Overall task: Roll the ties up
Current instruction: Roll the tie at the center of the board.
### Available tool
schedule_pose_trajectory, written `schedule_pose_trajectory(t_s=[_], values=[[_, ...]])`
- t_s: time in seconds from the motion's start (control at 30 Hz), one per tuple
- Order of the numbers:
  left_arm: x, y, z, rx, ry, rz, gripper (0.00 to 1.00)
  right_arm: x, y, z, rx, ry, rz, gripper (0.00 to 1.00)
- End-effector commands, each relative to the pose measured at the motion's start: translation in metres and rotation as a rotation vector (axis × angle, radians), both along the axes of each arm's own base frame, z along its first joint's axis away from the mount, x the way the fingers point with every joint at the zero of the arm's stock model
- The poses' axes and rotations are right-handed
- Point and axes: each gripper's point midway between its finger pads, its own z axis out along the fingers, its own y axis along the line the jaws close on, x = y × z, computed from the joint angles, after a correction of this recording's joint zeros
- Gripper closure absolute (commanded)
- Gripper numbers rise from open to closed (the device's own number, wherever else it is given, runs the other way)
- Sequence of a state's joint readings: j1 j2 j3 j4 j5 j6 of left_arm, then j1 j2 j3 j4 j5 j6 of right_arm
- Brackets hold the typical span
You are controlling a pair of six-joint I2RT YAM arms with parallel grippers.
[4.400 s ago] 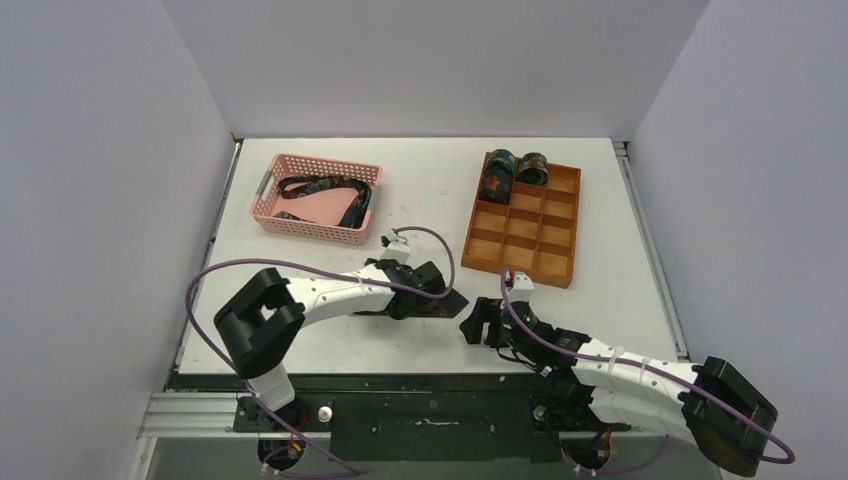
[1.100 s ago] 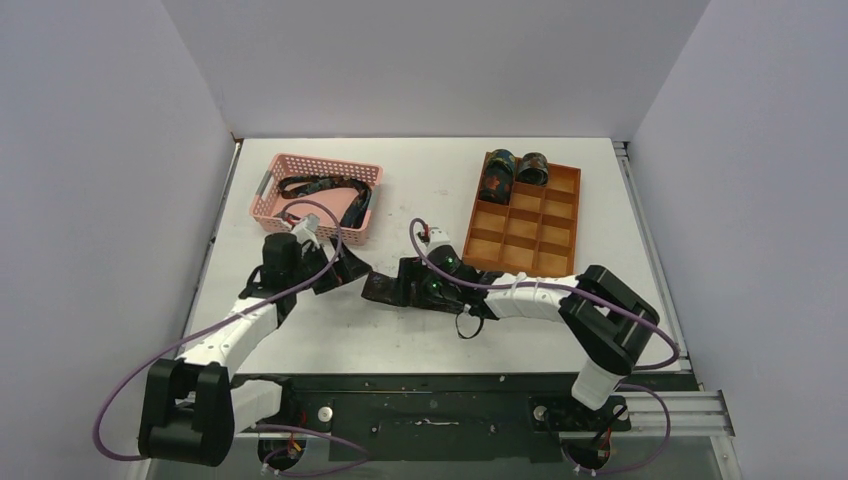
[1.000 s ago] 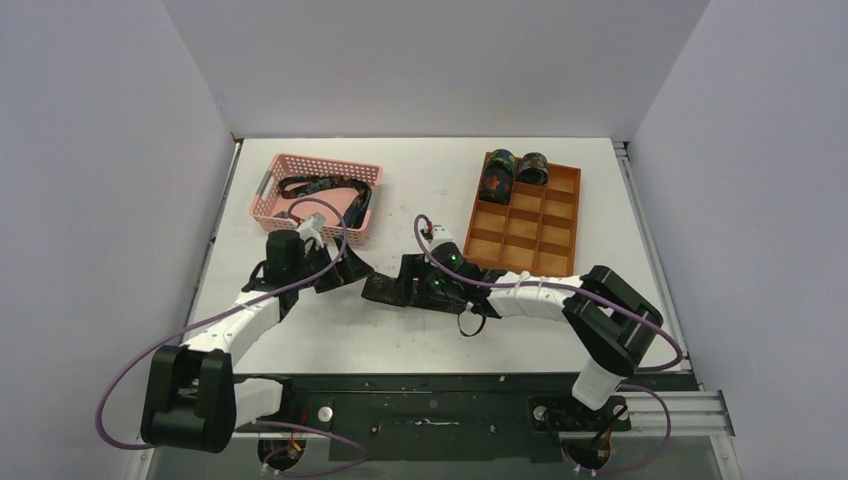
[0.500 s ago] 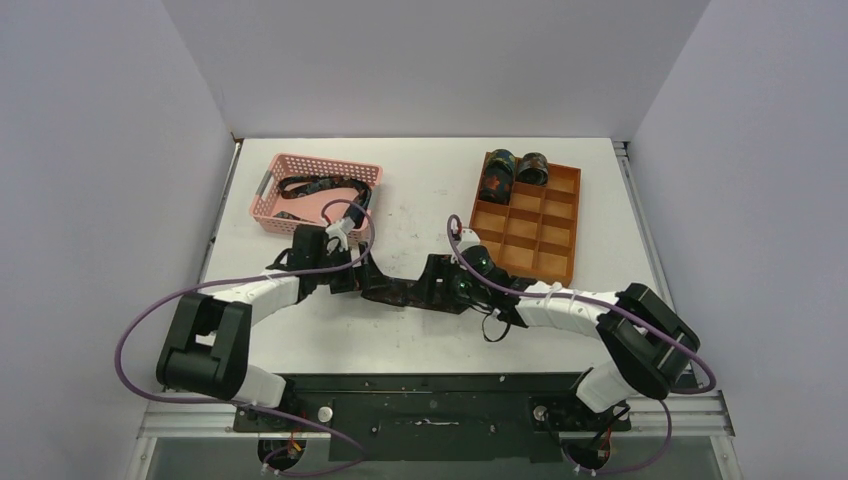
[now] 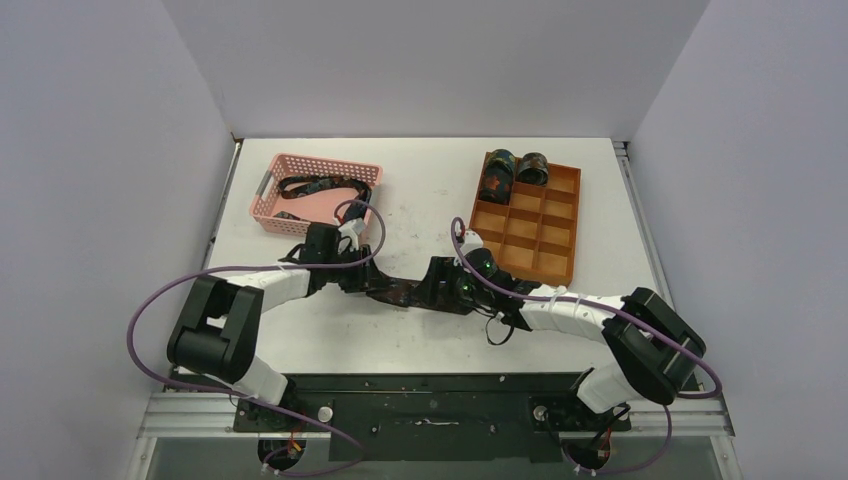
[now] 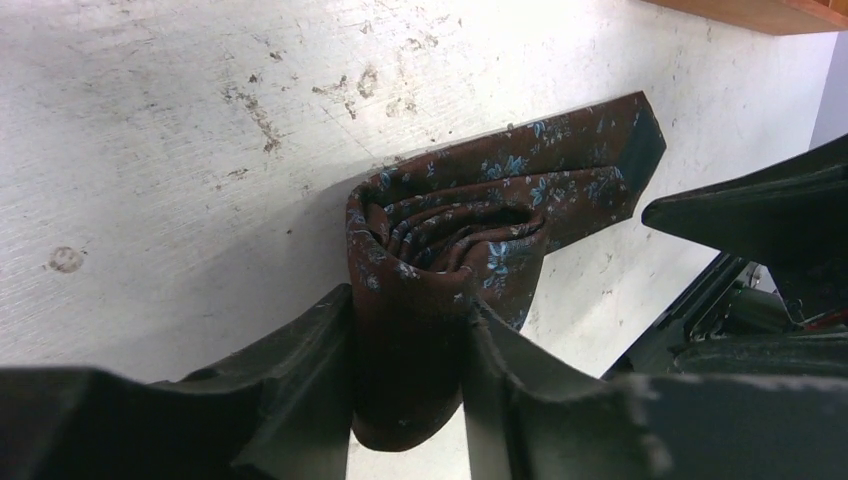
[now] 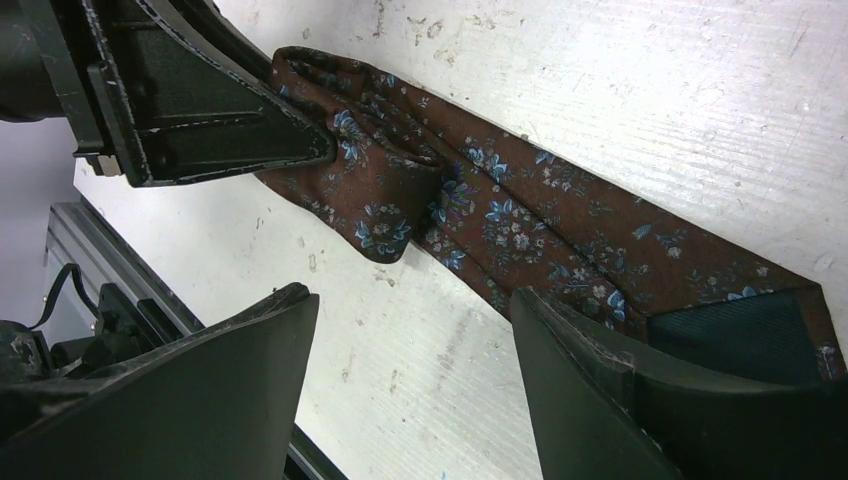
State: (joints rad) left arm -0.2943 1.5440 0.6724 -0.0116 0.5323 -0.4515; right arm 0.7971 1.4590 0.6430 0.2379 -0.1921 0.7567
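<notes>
Pale walls [image 5: 100, 150] box in a scuffed white table [image 5: 420, 190]. At ten o'clock sits a pink basket [image 5: 310, 230] with an unrolled tie [image 5: 320, 185] looped inside. Just toward six o'clock from it is the left gripper [image 5: 358, 284]. It has swung in from the table's left side. A moment ago it was gaping, and now it is clenched on the coiled end of the brown tie [image 5: 398, 292], which lies a little near of the table's centre. The coil looks secured, so I'd guess winding can carry on toward the tail.

At the tie's three o'clock end the right gripper [image 5: 432, 288] is spread wide, its jaws straddling the flat tail without squeezing it. At two o'clock the wooden tray [image 5: 515, 272] keeps three finished rolls [image 5: 497, 176] in its far-left cells.

From above the tie is only a dark smear. The left wrist camera shows the spiral layers pinched in that grip. The right wrist camera shows the pointed tip and its green lining.
</notes>
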Motion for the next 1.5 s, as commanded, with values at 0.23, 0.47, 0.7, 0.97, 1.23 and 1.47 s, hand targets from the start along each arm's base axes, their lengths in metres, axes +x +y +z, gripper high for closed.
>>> schedule_pose_trajectory(t_s=[0.23,0.47,0.7,0.97,1.23,1.47], values=[[0.003,0.004,0.008,0.116,0.013,0.051,0.95,0.019,-0.017,0.010,-0.035,-0.093,-0.092,0.31],[-0.010,0.014,0.022,0.261,0.031,0.056,1.00,0.022,-0.027,-0.013,-0.119,-0.081,-0.134,0.39],[-0.015,0.044,0.044,0.538,0.037,0.105,1.00,0.004,-0.034,-0.015,-0.161,-0.117,-0.150,0.39],[-0.017,0.066,0.054,0.891,0.046,0.116,1.00,-0.024,-0.057,-0.029,-0.202,-0.105,-0.168,0.39],[-0.010,0.083,0.059,1.158,0.030,0.190,1.00,-0.051,-0.088,-0.040,-0.223,-0.084,-0.195,0.38],[-0.003,0.086,0.072,1.311,-0.027,0.207,1.00,-0.064,-0.104,-0.054,-0.235,-0.055,-0.207,0.38]])
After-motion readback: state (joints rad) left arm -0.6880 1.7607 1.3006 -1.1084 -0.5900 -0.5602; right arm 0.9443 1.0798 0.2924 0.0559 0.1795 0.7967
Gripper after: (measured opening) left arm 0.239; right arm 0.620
